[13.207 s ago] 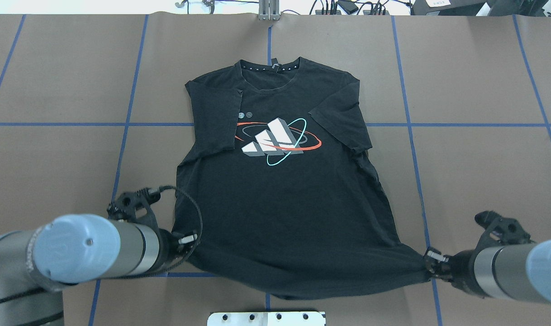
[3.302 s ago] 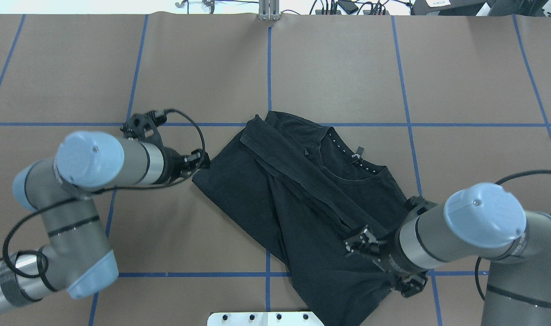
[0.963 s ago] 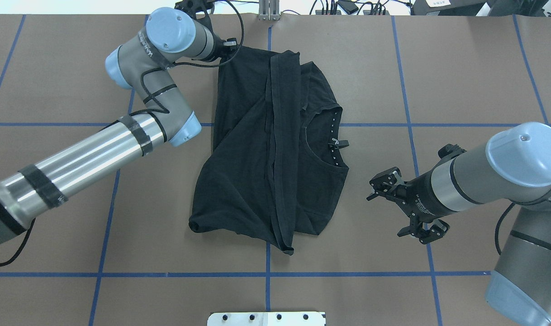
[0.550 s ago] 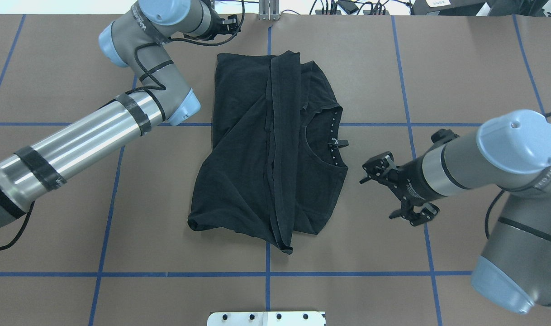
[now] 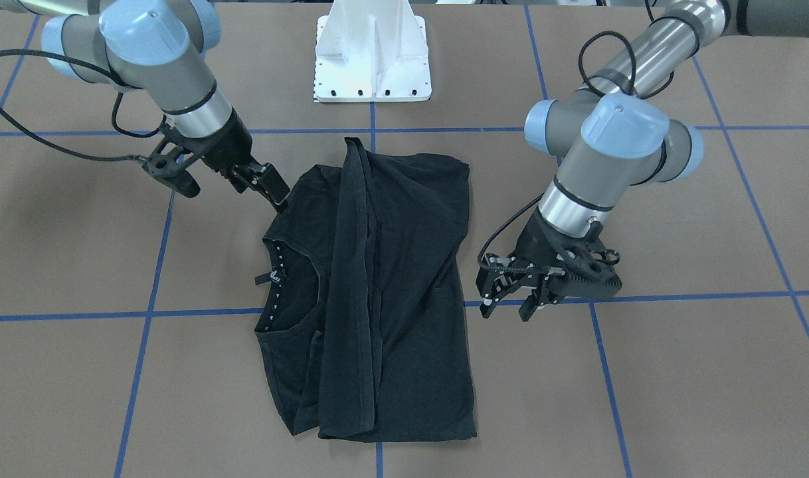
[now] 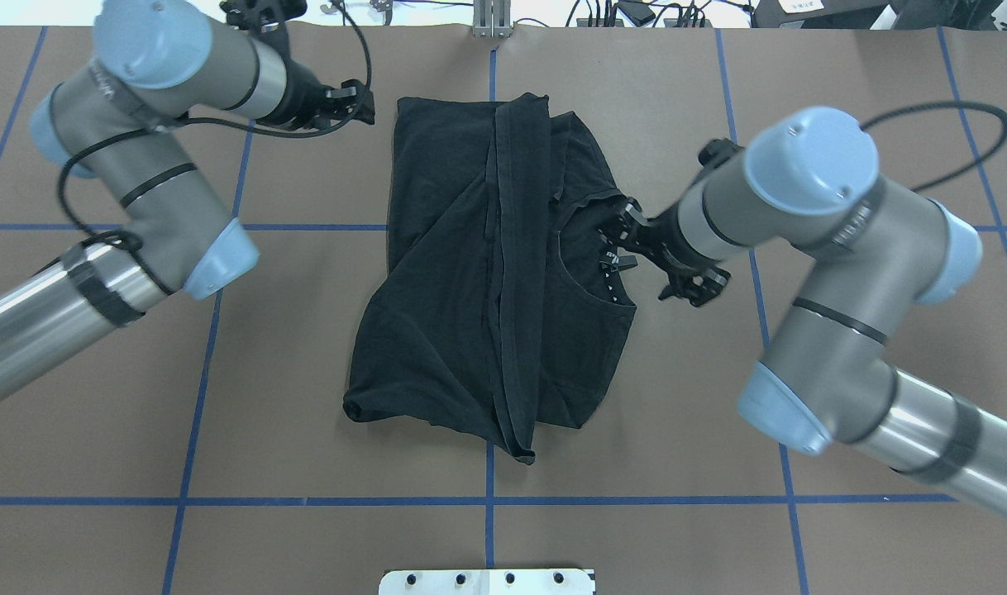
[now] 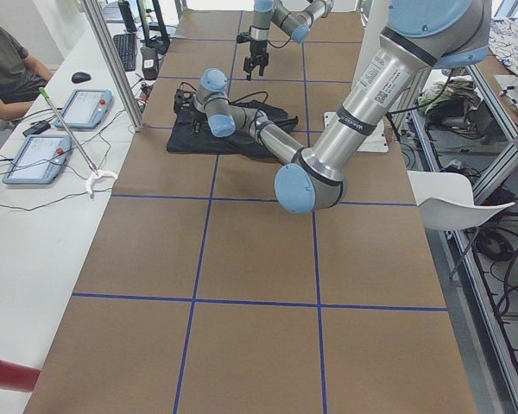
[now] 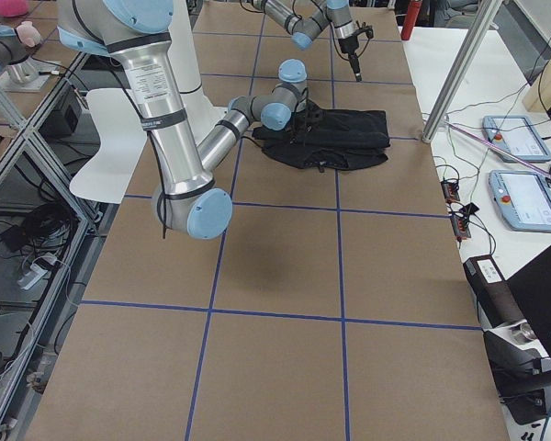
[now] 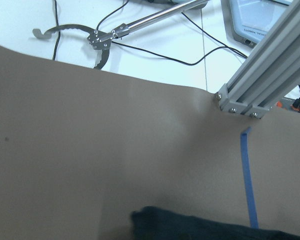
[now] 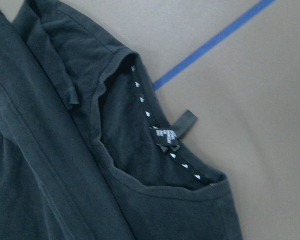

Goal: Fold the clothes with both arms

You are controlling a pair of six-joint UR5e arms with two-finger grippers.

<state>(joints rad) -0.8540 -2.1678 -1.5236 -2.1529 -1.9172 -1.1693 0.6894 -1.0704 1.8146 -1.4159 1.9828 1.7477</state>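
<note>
Brown paper (image 6: pixel 842 347) ruled with blue tape lines (image 6: pixel 636 500) covers the table. The black T-shirt (image 6: pixel 462 289) lies near its middle, folded lengthwise, with the collar (image 10: pixel 145 112) open towards the robot's right. The left gripper (image 5: pixel 506 311) hovers just beside the shirt's left side, clear of the cloth, fingers spread and empty. The right gripper (image 6: pixel 627 223) hovers above the collar's edge. Its black fingers are parted.
</note>
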